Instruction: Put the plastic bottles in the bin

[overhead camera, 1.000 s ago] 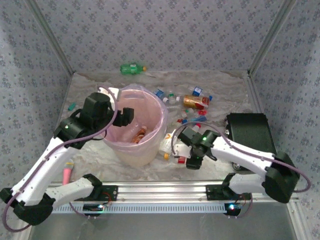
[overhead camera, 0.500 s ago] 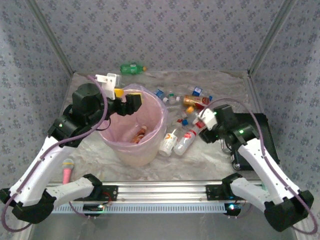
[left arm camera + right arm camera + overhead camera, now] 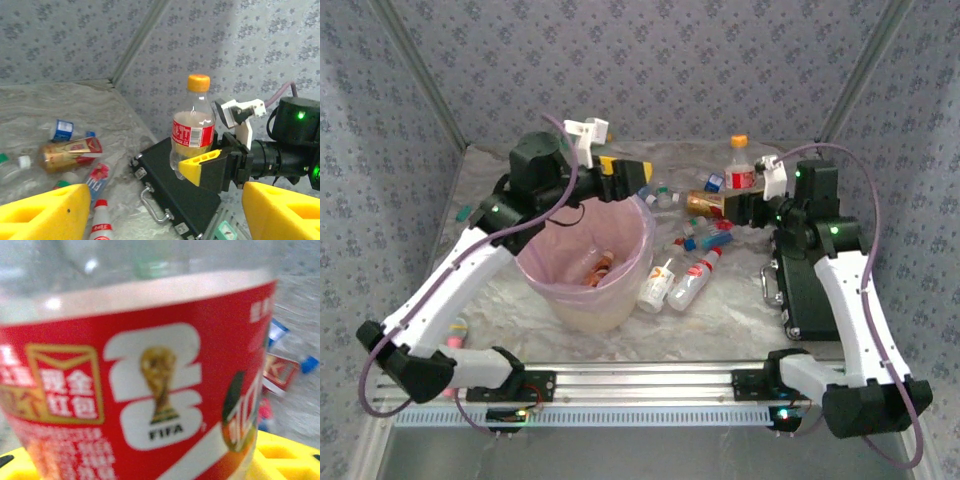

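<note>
The orange-capped bottle point(image 3: 740, 165) stands upright in the air, with the bin point(image 3: 588, 308) well off to its left.
Top view: the right gripper point(image 3: 742, 192) pinches its lower body, and the left gripper point(image 3: 632, 172) hangs over the bin's far rim. Left wrist view: clear plastic, red label, long axis vertical; the left fingers are spread and empty. Right wrist view: the label sits between yellow fingers point(image 3: 280, 452).

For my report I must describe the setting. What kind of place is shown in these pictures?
Probably a staged robot test booth, not a real room: patterned walls on a metal frame, two arms bolted to a rail, and bottles scattered beside a lined bin.
</note>
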### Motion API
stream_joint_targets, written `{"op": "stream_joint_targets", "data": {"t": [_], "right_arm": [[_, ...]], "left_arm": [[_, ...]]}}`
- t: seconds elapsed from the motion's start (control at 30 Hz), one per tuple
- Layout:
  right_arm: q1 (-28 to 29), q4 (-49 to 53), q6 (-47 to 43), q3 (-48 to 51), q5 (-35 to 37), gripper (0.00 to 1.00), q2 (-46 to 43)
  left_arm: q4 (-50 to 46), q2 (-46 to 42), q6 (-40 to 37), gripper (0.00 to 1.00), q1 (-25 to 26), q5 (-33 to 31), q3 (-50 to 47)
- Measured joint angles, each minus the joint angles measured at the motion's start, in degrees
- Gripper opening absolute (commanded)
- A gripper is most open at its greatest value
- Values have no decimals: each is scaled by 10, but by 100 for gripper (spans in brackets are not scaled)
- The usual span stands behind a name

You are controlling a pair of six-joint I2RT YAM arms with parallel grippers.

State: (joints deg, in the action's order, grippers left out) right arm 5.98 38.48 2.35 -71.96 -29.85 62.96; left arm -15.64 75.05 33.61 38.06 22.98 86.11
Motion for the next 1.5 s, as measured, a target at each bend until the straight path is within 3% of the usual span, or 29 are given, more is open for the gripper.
{"op": "stream_joint_targets", "data": {"t": [0.3,0.67,0.87,1.13,1.27,1.33,1.5], "right_arm": [[36,0,48,-36,-103,0,21],[82,-6,74,-64,-151,0,42],[106,-6,75,-74,-154,0,53],[123,-6,75,-75,-154,2,59],[123,-6,74,-78,-149,36,61],[123,-6,73,-79,-148,60,61],[123,-1,64,-81,-141,100,61]], "left_arm": [[23,87,-2,88,39,50,80],[31,156,-5,93,66,64,118],[41,182,1,84,75,64,132],[52,193,8,59,78,64,133],[53,193,8,49,78,64,134],[53,193,8,47,78,63,134],[53,193,8,43,78,62,134]]}}
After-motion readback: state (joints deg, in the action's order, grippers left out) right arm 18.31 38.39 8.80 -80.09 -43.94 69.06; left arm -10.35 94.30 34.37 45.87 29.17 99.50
